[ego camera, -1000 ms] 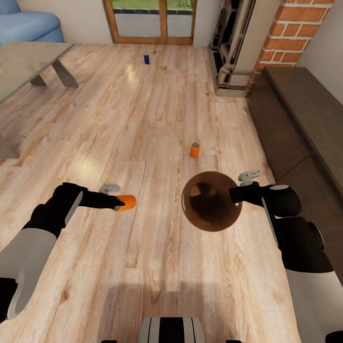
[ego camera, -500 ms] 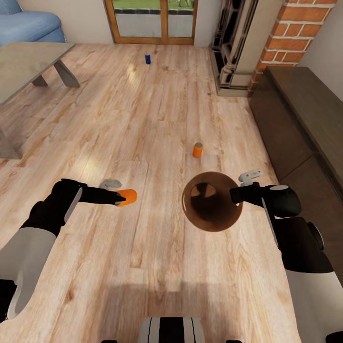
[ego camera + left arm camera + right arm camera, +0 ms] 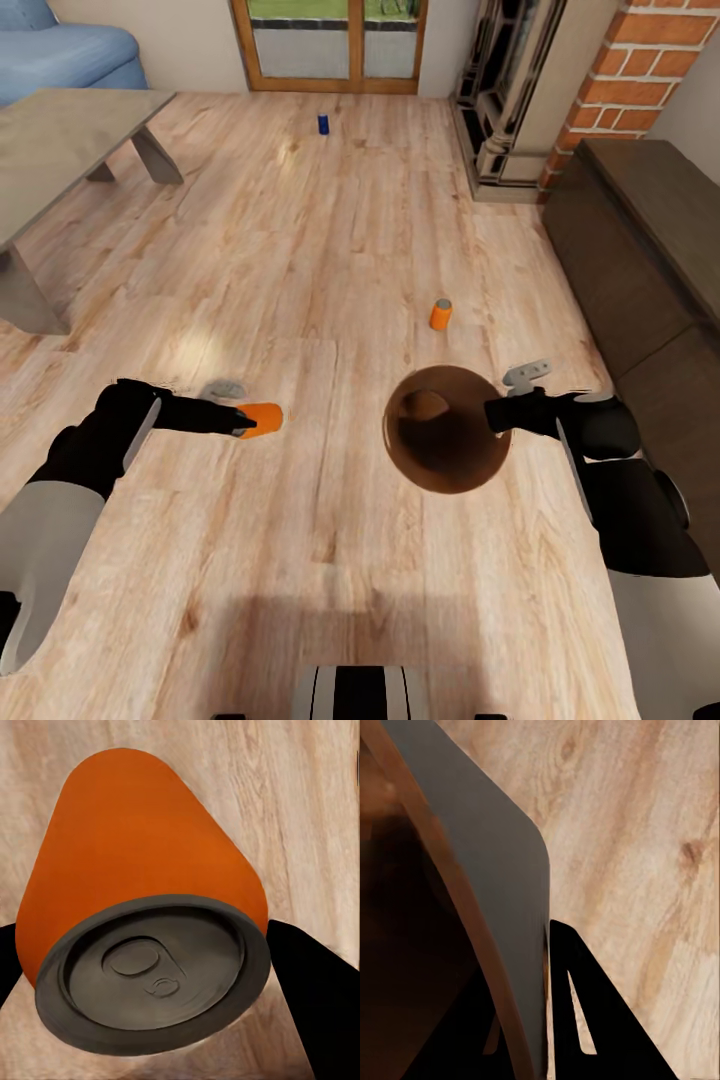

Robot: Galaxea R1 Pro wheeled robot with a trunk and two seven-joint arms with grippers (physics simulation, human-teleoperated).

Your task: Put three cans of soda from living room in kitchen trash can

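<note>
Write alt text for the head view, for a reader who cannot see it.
Over a light wood floor, the left claw holds an orange soda can sideways while the right claw grips the rim of a copper-lined bin. Another orange can stands on the floor beyond the bin, and a blue can stands near the glass doors.

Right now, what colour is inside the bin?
Glossy copper-brown inside the trash can, best seen from the head view.

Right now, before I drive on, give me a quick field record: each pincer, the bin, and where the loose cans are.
left pincer: shut on held can, lying sideways above the floor
right pincer: shut on bin rim
bin: lifted, nothing visible inside
orange can: upright on floor, just beyond bin
blue can: upright on floor, far off near glass doors
</note>
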